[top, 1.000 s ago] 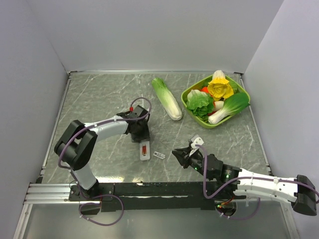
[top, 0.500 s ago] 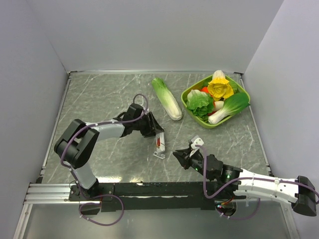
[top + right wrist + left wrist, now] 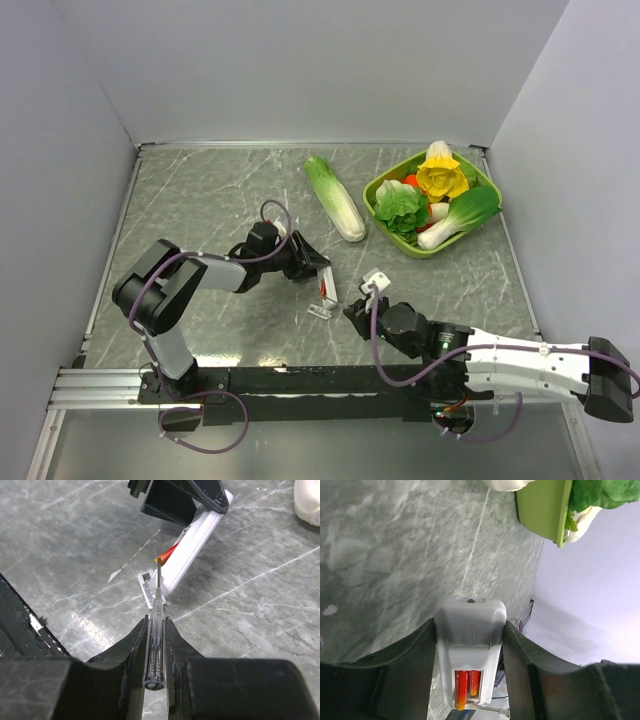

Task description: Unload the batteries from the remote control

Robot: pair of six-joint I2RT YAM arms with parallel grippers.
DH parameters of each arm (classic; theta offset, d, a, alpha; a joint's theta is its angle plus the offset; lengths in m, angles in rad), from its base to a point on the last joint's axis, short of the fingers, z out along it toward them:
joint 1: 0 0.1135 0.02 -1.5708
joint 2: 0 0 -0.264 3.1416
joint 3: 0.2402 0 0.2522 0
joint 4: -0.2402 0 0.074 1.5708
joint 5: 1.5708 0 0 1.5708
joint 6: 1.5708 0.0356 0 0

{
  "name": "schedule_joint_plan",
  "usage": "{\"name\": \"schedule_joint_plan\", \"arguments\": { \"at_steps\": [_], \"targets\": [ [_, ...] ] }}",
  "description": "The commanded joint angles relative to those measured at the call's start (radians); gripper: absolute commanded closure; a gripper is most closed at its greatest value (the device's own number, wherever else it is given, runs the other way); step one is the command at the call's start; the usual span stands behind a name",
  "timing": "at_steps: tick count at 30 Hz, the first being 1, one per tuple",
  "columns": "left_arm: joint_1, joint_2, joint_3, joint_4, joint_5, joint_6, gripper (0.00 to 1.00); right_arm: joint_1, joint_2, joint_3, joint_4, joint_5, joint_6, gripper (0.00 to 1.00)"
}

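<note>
- At table (image 3: 200, 200) centre, just ahead of the right arm: the remote control (image 3: 325, 284) stands tilted. Its upper part sits in the left gripper (image 3: 306, 263), and its lower end is down near the surface, beside the loose cover piece (image 3: 320, 311).
- Long axis: in the top view it slants from the left gripper down toward the right gripper (image 3: 355, 311). Both batteries (image 3: 467, 687) lie side by side in the open recess, toward the low end.
- Left gripper: jaws about half spread, clamped across the remote's width with the fingers (image 3: 415, 670) along its two long edges.
- Right gripper: the nearer arm for the extraction. Its jaws are narrow and pinch a slim pry tool (image 3: 155, 611), whose shaft points straight ahead at the battery ends.
- Tool tip: it lies at the orange end of the batteries, but actual contact cannot be told. The next move is judged to be levering them outward.
</note>
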Motion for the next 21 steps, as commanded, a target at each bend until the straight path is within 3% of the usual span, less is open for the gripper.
{"name": "schedule_joint_plan", "arguments": {
  "at_steps": [1,8,21],
  "targets": [
    [-0.006,0.008,-0.024,0.127,-0.023,-0.050,0.99,0.023,0.063,0.082,-0.054,0.069,0.004,1.00],
    [-0.018,0.001,-0.048,0.133,-0.068,-0.058,0.99,0.076,0.218,0.170,-0.137,0.152,0.002,1.00],
    [-0.024,-0.012,-0.062,0.150,-0.083,-0.056,0.99,0.091,0.235,0.162,-0.094,0.090,-0.002,1.00]
  ]
}}
